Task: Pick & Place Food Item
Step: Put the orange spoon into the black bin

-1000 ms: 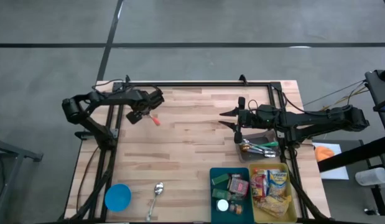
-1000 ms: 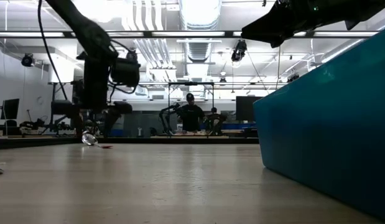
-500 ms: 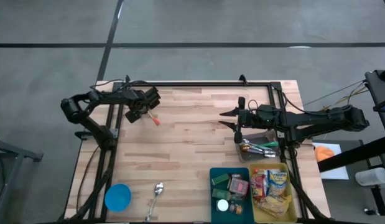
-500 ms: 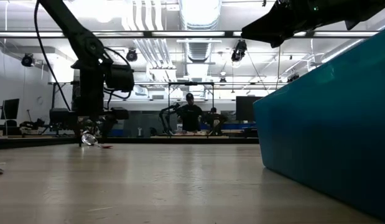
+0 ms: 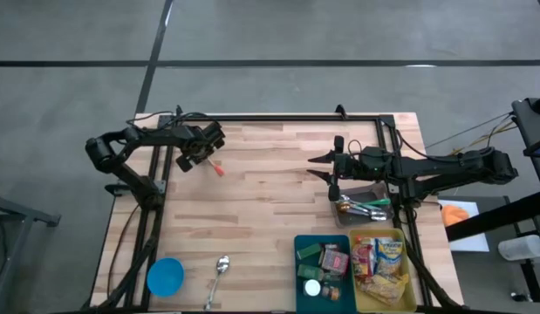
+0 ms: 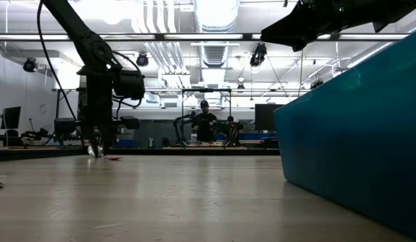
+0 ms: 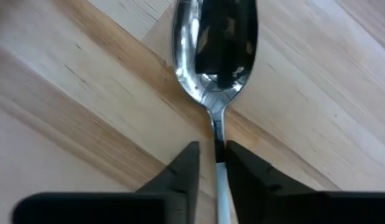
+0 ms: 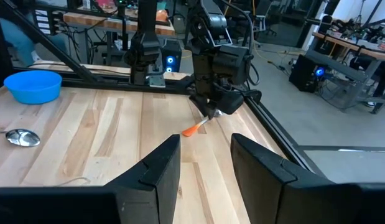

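Left hand [image 5: 196, 160] sits low at the far left part of the wooden counter [image 5: 270, 201], near the black frame rail. In the left wrist view its two dark fingers [image 7: 187, 167] are closing around the thin neck of a spoon with an orange handle [image 5: 215, 167]; the shiny bowl [image 7: 215, 46] lies flat on the wood just ahead of the fingertips. From above, the orange handle end pokes out from under the hand toward the counter's middle. In the low view the hand [image 6: 97, 144] reaches right down to the surface, with the orange tip just beside it.

Right hand [image 5: 322, 167] hangs over the right half of the counter, pointing across at the left arm. Its fingers [image 8: 158, 165] stand part open with a clear gap between them and nothing in it.

Just beside the right arm, on its near side, is a grey tray [image 5: 372, 194] holding utensils. Closer to the front edge stand a teal bin [image 5: 300, 249] with small packaged items and, touching its right side, a yellow bin [image 5: 410, 262] of food packets [image 5: 380, 258]. The teal bin's wall fills the right of the low view.

At the front left lie a blue bowl [image 5: 165, 276] and a second, all-metal spoon [image 5: 221, 267], near each other but apart.

A person [image 6: 205, 124] stands in the room far beyond the counter.
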`<move>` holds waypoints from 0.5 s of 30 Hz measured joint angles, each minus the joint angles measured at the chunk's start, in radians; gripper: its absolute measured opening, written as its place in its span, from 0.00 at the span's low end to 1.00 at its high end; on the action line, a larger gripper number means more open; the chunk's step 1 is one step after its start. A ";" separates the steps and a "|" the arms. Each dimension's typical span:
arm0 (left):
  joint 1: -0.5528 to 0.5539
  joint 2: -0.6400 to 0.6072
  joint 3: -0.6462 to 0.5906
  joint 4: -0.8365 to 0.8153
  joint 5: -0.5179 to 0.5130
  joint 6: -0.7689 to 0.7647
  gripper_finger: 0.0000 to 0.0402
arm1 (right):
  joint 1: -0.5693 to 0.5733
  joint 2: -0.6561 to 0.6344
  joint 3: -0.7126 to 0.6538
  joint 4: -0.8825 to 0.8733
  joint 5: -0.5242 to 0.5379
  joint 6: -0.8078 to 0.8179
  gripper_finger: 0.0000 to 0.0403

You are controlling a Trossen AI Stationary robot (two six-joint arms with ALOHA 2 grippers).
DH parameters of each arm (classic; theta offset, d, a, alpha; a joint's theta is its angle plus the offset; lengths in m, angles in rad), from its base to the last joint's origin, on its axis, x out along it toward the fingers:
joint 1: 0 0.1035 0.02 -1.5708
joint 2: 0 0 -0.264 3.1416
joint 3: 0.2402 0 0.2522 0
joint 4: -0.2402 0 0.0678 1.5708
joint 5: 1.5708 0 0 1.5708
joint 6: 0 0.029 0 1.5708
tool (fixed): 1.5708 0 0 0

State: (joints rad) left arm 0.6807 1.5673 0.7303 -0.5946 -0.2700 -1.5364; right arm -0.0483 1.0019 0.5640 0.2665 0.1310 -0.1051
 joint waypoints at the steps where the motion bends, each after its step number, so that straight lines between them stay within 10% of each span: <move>1: 0.000 0.000 0.000 -0.001 0.003 0.000 0.17 | 0.000 0.000 0.000 0.000 0.000 0.000 0.34; 15: -0.003 0.000 0.000 0.000 0.025 -0.001 0.02 | 0.000 0.000 0.000 0.000 0.000 0.000 0.34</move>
State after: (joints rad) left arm 0.6776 1.5669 0.7307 -0.5949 -0.2454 -1.5372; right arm -0.0483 1.0019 0.5640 0.2665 0.1307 -0.1051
